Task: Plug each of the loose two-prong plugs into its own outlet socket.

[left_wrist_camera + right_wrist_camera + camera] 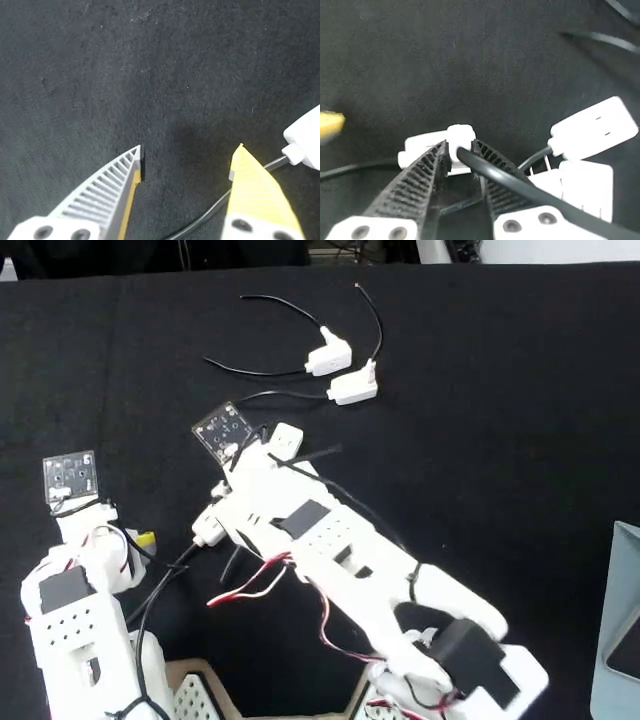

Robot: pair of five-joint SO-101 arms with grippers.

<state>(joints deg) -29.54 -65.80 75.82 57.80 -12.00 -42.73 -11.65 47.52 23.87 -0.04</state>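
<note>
Around: a grey box (620,620) stands at the right edge of the black table (500,440).
In the way: a black cord (490,172) lies across one finger of the right gripper (460,147).
Right gripper: squeezed tight on a white plug (461,136), left of the middle.
Left gripper (190,150): fingers spread wide, holding nothing, near left.
Sockets (595,125): two white blocks, just beside the right gripper.
Plugs: four. One is held. One loose plug (328,358) lies by the right gripper, and two plugs already in sockets lie side by side, far middle.

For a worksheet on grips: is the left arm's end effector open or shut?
Open. The left end effector has its fingertips wide apart, nothing between them.
</note>
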